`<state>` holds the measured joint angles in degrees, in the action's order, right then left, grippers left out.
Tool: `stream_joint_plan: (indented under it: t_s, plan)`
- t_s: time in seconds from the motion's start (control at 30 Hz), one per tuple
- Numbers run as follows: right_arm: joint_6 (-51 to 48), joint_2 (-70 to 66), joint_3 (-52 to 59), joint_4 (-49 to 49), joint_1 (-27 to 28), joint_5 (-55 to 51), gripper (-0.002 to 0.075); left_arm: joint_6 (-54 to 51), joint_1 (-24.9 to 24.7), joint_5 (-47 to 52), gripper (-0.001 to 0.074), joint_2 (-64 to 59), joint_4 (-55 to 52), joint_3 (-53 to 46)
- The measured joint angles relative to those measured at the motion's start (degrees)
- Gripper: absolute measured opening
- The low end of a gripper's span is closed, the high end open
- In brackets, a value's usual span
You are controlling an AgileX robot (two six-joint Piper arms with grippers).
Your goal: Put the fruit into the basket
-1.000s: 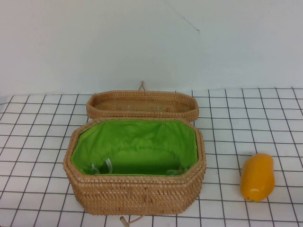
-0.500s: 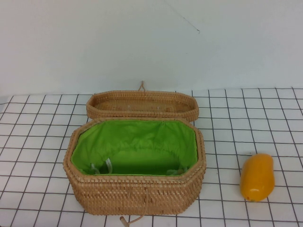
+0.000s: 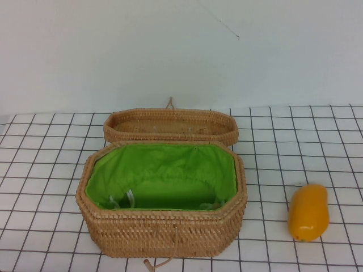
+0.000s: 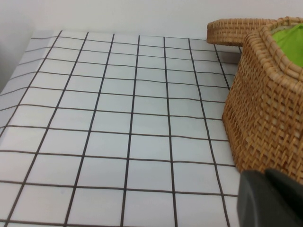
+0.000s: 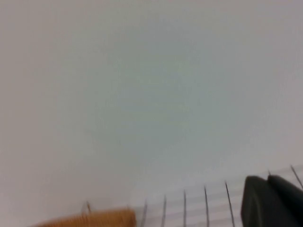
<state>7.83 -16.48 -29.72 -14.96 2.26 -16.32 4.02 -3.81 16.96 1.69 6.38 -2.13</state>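
Nothing moved; fruit beside basket, both grippers unseen overhead.

A plain pale wall rises behind a white, black-gridded tabletop.

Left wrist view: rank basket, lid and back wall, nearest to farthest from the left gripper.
From the left gripper:
1. basket, right beside it.
2. lid, behind the basket.
3. back wall, beyond the table.
The right gripper faces that wall.

White table with black grid lines, plain pale wall behind
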Motion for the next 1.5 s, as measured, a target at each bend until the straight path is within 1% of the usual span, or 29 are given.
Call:
stream_joint_plan:
  t_s: [0.07,0.17,0.27,0.4,0.5,0.67,0.77,0.9,1.0,1.1,1.27,1.33,1.37,1.4,1.5]
  plan:
    - [-3.54,-5.25,-4.21,0.14,0.0,-9.47,-0.0002,0.0,0.0,0.0,0.0001,0.0,0.0,0.0]
    - [-5.06,-11.0,-8.77,0.64,0.0,-19.82,-0.0002,0.0,0.0,0.0,0.0001,0.0,0.0,0.0]
    - [-8.82,-13.99,-11.57,1.97,0.0,-23.18,-0.0002,0.0,0.0,0.0,0.0001,0.0,0.0,0.0]
    - [-11.9,-16.3,-14.36,-4.87,0.0,-27.26,-0.0002,0.0,0.0,0.0,0.0001,0.0,0.0,0.0]
    - [-17.23,-20.61,-17.19,-7.47,0.0,-33.9,-0.0002,0.0,0.0,0.0,0.0001,0.0,0.0,0.0]
    - [-14.75,-31.09,-26.2,-5.56,-0.12,-48.6,-0.0002,0.0,0.0,0.0,0.0001,0.0,0.0,0.0]
    - [-10.87,-35.47,-31.58,-3.92,-0.5,-53.48,-0.0001,0.0,0.0,0.0,0.0001,0.0,0.0,0.0]
    - [-7.29,-40.64,-36.71,-1.83,-0.73,-53.74,-0.0001,0.0,0.0,0.0,0.0001,0.0,0.0,0.0]
    - [-5.36,-43.28,-38.83,-0.56,-2.41,-53.74,0.0,0.0,0.0,0.0,0.0001,0.0,0.0,0.0]
    - [-1.79,-45.83,-38.93,1.68,-6.32,-53.74,0.0004,0.0,0.0,0.0,0.0001,0.0,0.0,0.0]
    - [7.8,-51.48,-38.93,11.17,-14.47,-53.74,0.0009,0.0,0.0,0.0,0.0001,0.0,0.0,0.0]
    - [10.34,-53.38,-38.93,11.56,-16.64,-53.74,0.001,0.0,0.0,0.0,0.0001,0.0,0.0,0.0]
    - [11.44,-54.52,-38.84,9.49,-17.68,-53.38,0.001,0.0,0.0,0.0,0.0001,0.0,0.0,0.0]
    - [11.95,-55.73,-38.93,9.81,-18.51,-52.09,0.001,0.0,0.0,0.0,0.0001,0.0,0.0,0.0]
    - [12.99,-58.99,-38.93,5.93,-19.55,-46.88,0.001,0.0,0.0,0.0,0.0001,0.0,0.0,0.0]
